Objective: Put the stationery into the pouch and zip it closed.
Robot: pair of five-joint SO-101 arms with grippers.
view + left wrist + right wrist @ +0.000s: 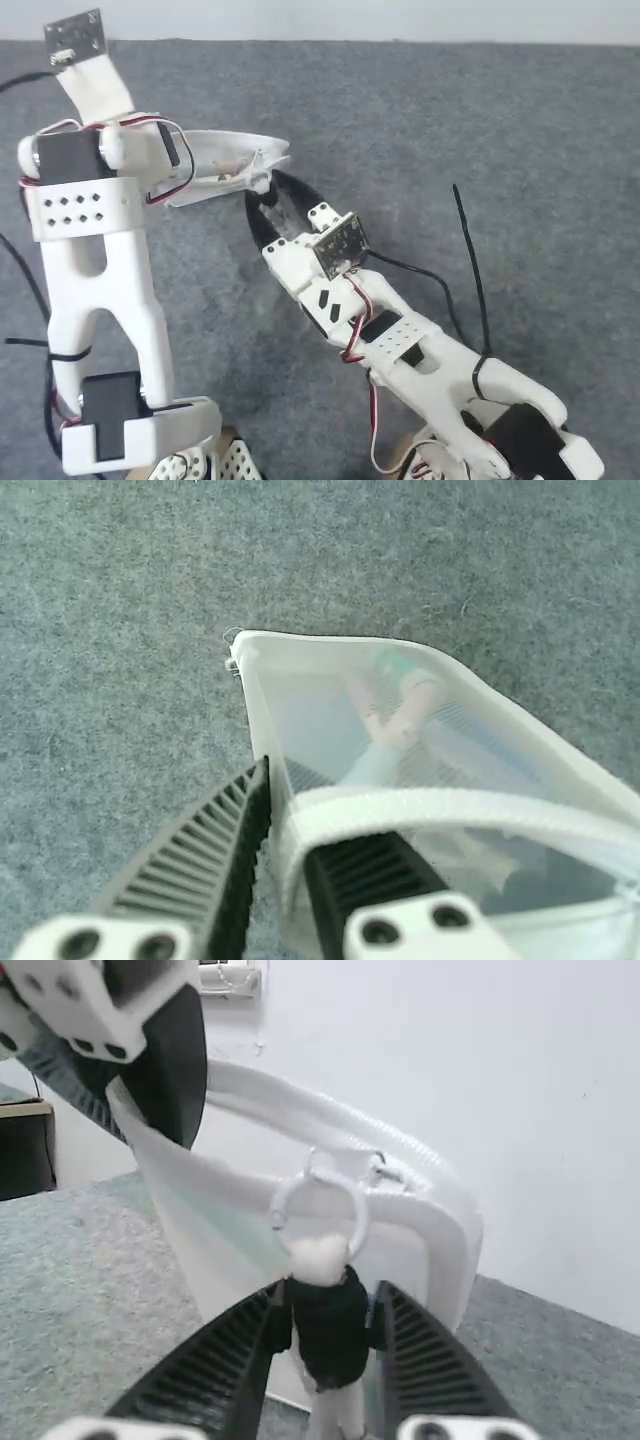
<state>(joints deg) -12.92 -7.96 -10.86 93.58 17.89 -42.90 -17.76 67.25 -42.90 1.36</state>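
Observation:
A translucent white pouch [228, 158] is held up off the grey mat, its zip partly open. My left gripper [275, 780] is shut on the pouch's [450, 750] side wall, one finger inside and one outside. Stationery [392, 715], pinkish and green, lies blurred inside it. My right gripper [330, 1300] is shut on the black zipper pull [325, 1335], which hangs from a white bead and a ring at the pouch's [300, 1160] zip end. From above, the right gripper [264, 205] sits just below the pouch's near tip.
The grey mat [450, 120] covers the table, with open room to the right and far side. A thin black strip [470, 260] sticks out from the right arm over the mat. Black cables [25, 270] run along the left edge.

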